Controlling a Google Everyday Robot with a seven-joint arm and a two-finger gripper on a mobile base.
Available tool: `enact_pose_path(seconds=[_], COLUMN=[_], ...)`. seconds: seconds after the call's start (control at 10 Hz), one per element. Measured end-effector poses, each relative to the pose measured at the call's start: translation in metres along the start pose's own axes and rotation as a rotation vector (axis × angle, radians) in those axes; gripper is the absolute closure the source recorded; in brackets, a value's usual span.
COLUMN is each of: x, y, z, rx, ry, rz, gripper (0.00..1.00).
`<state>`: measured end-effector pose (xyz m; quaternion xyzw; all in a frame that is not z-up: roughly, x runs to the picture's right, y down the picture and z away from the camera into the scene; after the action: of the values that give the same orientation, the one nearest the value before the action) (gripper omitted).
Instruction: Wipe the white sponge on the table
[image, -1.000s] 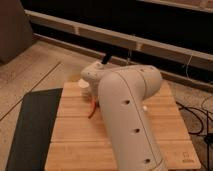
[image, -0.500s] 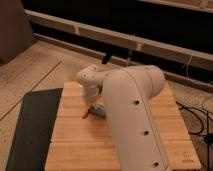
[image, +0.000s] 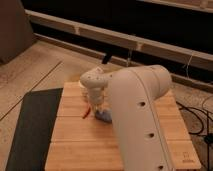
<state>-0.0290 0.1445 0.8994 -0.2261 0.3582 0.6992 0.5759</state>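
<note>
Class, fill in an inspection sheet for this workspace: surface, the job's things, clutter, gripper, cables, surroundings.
Surface: table, light bamboo planks, square-edged.
Job's things: pale bluish-grey piece on the table at the gripper's tip, perhaps the sponge; cannot confirm.
Clutter: small red item beside the gripper; dark grey mat beside the table.
Gripper: gripper shut, low over the table's middle, under the white arm.
Cables: dark cables on the floor beyond the table.
Surroundings: speckled floor; dark ledged wall behind.

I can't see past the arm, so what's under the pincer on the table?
The pincer, shut, points down over the table. Beneath its tip show a pale lump, probably the sponge, and a small orange piece. The arm covers the tabletop beside them.
</note>
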Motion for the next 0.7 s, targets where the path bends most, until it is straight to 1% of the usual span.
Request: enact_pose_path(seconds=[0.2, 0.3, 0.4, 0.5, 0.6, 0.7], x=[-0.019, -0.036, -0.047, -0.063, -0.072, -0.077], y=[-0.009, -0.013, -0.013, -0.009, -0.006, 0.000], z=[0.001, -0.002, -0.006, -0.013, -0.017, -0.017], rx=[0.038, 0.077, 0.097, 0.120, 0.133, 0.136], ry=[-0.030, -0.073, -0.101, -0.146, -0.167, -0.180], rz=[0.014, 0.006, -0.007, -0.025, -0.037, -0.048], gripper=[1.00, 1.00, 1.00, 1.00, 1.00, 1.00])
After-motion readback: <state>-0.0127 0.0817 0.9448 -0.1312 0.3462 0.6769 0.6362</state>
